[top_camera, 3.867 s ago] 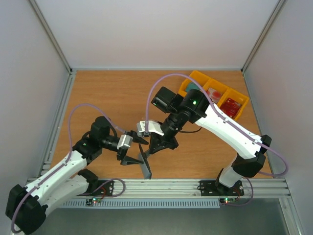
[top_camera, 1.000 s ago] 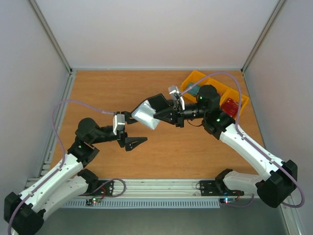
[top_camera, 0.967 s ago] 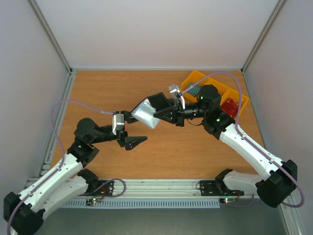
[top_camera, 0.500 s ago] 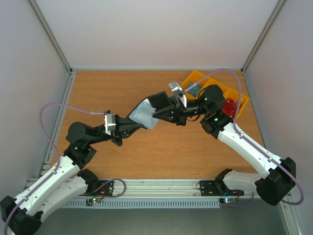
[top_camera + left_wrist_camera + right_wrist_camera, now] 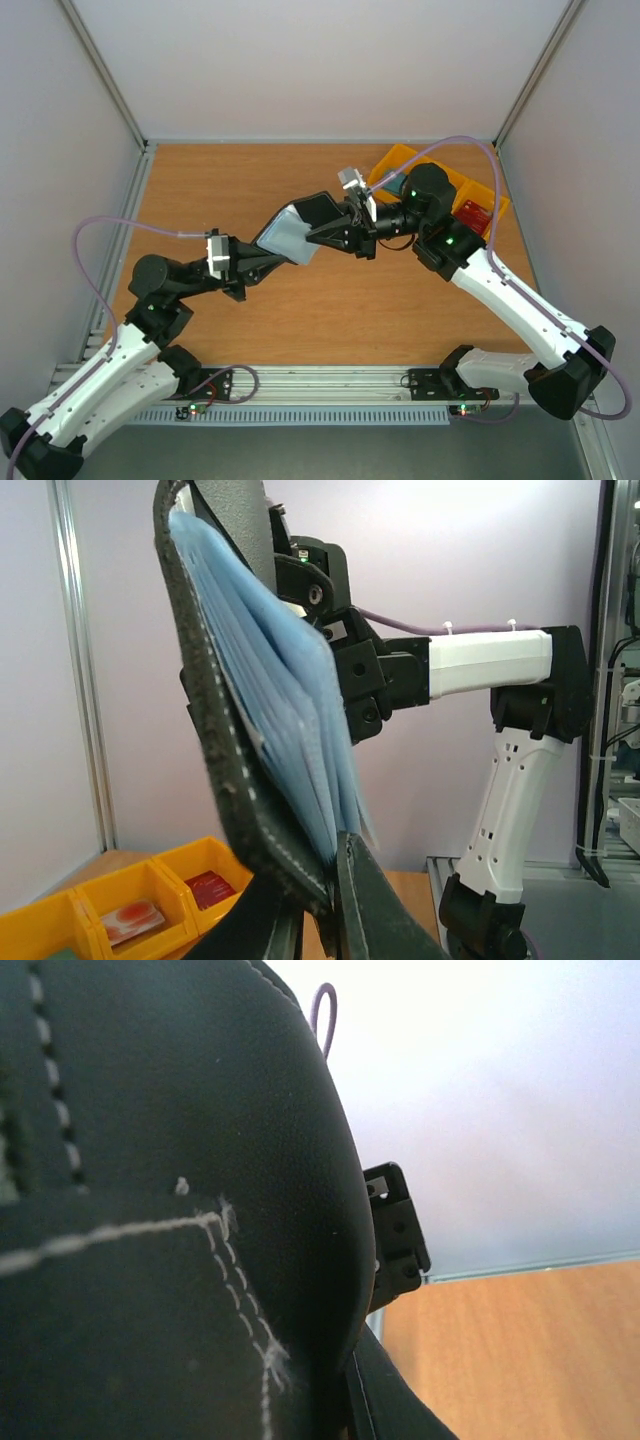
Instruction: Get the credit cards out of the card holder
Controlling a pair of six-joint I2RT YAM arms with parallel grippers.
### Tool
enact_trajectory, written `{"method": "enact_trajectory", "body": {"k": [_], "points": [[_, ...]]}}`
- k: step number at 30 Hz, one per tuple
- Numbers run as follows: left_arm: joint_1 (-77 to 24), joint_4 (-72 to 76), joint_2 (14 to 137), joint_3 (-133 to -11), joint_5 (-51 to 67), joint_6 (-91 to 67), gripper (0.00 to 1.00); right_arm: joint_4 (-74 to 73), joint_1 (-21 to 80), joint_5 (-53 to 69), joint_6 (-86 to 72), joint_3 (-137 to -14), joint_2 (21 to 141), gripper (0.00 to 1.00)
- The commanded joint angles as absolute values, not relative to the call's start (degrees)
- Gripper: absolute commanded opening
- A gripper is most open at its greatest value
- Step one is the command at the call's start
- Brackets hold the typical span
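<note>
The card holder (image 5: 290, 232) hangs in the air over the middle of the table, spread open between both grippers. In the left wrist view its dark stitched cover (image 5: 215, 730) and pale blue inner sleeves (image 5: 290, 710) stand upright. My left gripper (image 5: 268, 256) (image 5: 335, 885) is shut on the holder's lower edge. My right gripper (image 5: 332, 234) (image 5: 352, 1400) is shut on the dark outer flap (image 5: 180, 1220), which fills its view. No credit cards show inside the sleeves. A red card (image 5: 473, 213) (image 5: 208, 888) and a red card with a pale band (image 5: 135, 918) lie in the yellow tray.
The yellow three-compartment tray (image 5: 392, 158) (image 5: 60, 910) stands at the back right, partly hidden by the right arm. White walls with metal rails enclose the wooden table (image 5: 220, 190). A metal rail (image 5: 330, 380) runs along the near edge.
My left gripper was open beside the holder; it has reached in and shut on its lower edge. The right gripper kept its hold and carried the holder up and toward the back of the table.
</note>
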State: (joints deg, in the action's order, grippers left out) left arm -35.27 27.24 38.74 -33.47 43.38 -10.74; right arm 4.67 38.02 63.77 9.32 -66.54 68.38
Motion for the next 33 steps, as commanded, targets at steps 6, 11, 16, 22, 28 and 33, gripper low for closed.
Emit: {"method": "enact_trajectory", "body": {"k": [6,11,16,22,28,33], "points": [[-35.92,29.91,38.32,-33.40,40.25,-9.30,0.00,-21.35,44.41,49.01,29.24,-69.56,72.51,0.23],[-35.86,24.90,38.24,-33.17,35.84,-10.34,0.00,-25.82,44.42,40.79,32.84,-70.34,71.01,0.55],[-35.60,14.04,38.49,-31.94,28.27,-11.59,0.00,-30.54,44.44,29.48,36.14,-71.54,68.03,0.66],[-35.67,13.65,39.77,-30.27,31.04,-11.87,0.00,-30.94,46.68,26.15,36.83,-72.24,70.03,0.93],[-35.63,14.16,40.35,-30.32,32.76,-11.90,0.00,-29.03,48.05,28.34,35.65,-73.22,73.10,0.98],[-35.67,14.54,40.48,-30.02,34.00,-12.28,0.00,-28.72,48.95,22.93,36.04,-73.21,73.70,0.95]]}}
